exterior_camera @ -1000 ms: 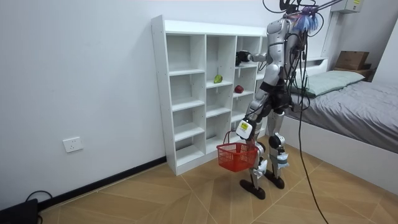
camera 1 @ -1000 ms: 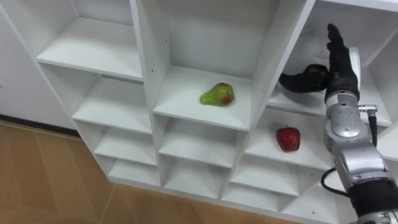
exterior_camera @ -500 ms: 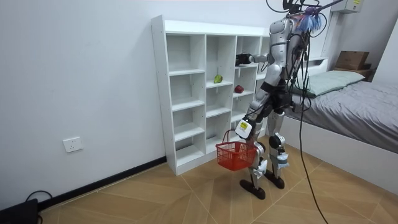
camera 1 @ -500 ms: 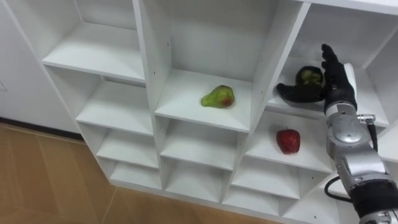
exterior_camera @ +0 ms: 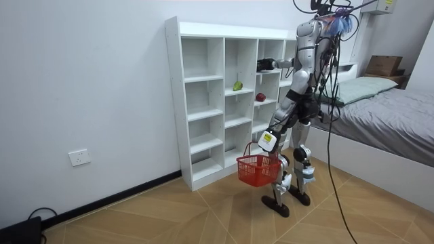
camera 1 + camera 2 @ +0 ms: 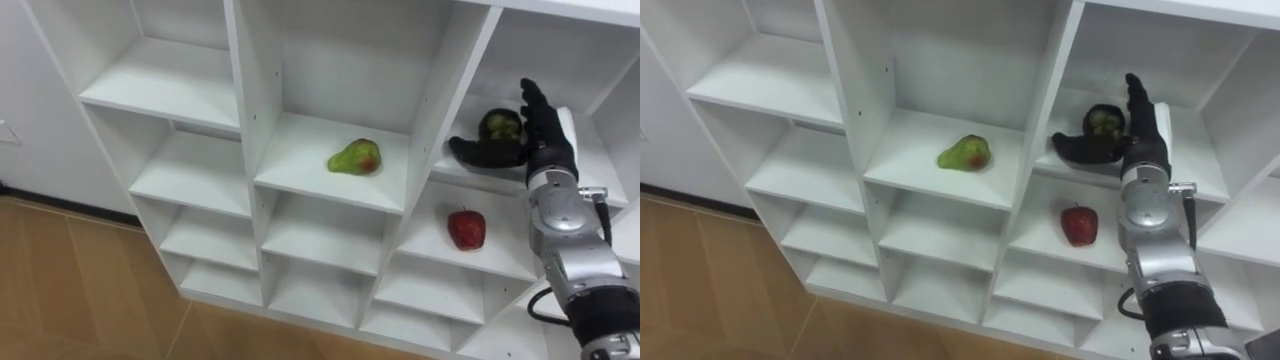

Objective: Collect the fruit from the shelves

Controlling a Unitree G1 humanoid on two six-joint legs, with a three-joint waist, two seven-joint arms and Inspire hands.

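Robot stands facing the white closet (image 6: 250,100), close up to its right-hand columns. Nearest to it and low at its side, the left hand (image 5: 266,141) is closed on the handle of a red basket (image 5: 258,171), which hangs by its leg; whether the basket holds anything we cannot tell. Higher up, the right arm is stretched forward into the right column. There the right hand (image 6: 545,135) is spread wide, fingers upright and thumb thrown out along the shelf. A dark green fruit (image 6: 498,122) sits in the crook between them, touching or very nearly so. We see no closed grip on it yet. In the compartment directly beneath lies a red apple (image 6: 466,228). One column to the left, on a lower level than the hand, lies a green pear (image 6: 355,157) with a red blush. We judge the step in hand to be the grasp of the dark fruit. The next move calls for closing fingers and thumb round it without rolling it deeper. Then it must be drawn out clear of the upright and lowered to the basket.
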